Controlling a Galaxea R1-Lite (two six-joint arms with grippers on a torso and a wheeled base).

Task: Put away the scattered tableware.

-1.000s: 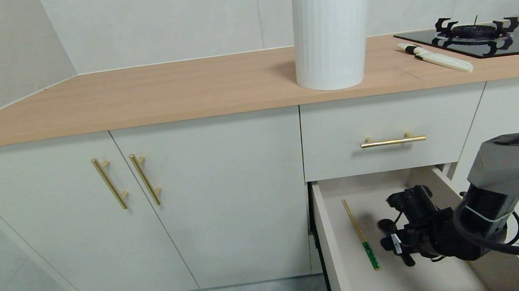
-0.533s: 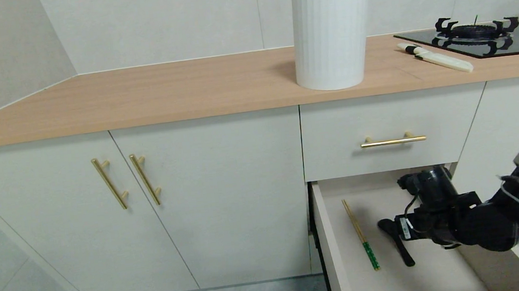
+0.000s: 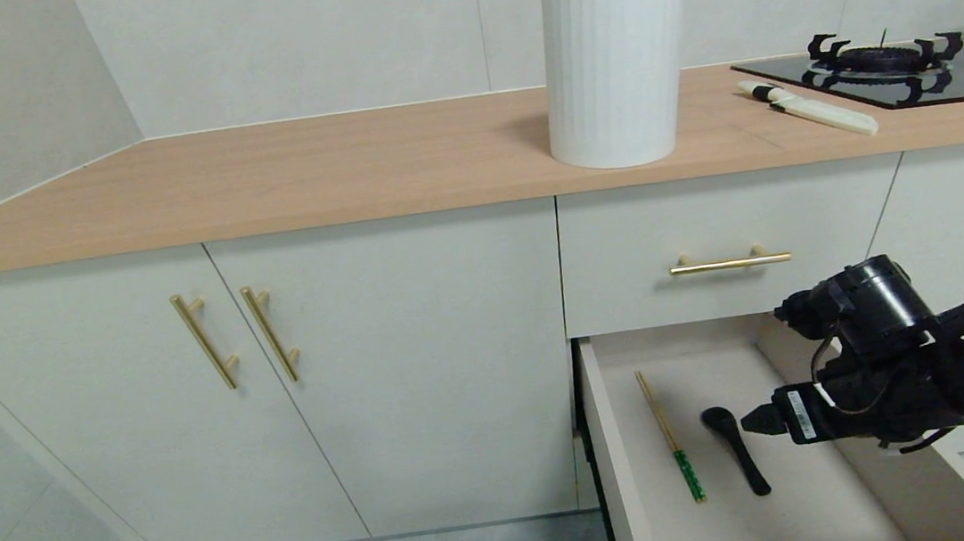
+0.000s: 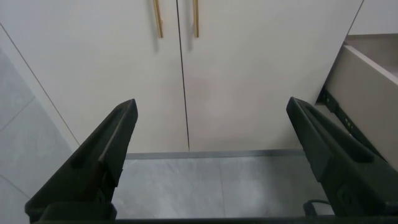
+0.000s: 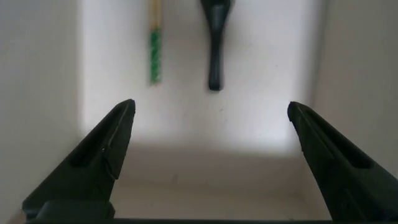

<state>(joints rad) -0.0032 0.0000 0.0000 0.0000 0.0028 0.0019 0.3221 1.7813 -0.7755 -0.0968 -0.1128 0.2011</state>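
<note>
Head view: black spoon (image 3: 735,448) lies flat in the open drawer (image 3: 613,454), just beside the chopsticks (image 3: 669,448). Right gripper (image 5: 210,106) hangs above it, fingers spread wide, empty. We judge this item stowed. Next is the knife (image 3: 815,110) on the counter (image 3: 302,173), which calls for lifting clear of the drawer wall first

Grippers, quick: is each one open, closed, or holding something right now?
Left gripper: open, holding nothing.
Right gripper: open, holding nothing; the black spoon lies loose in the drawer.
</note>
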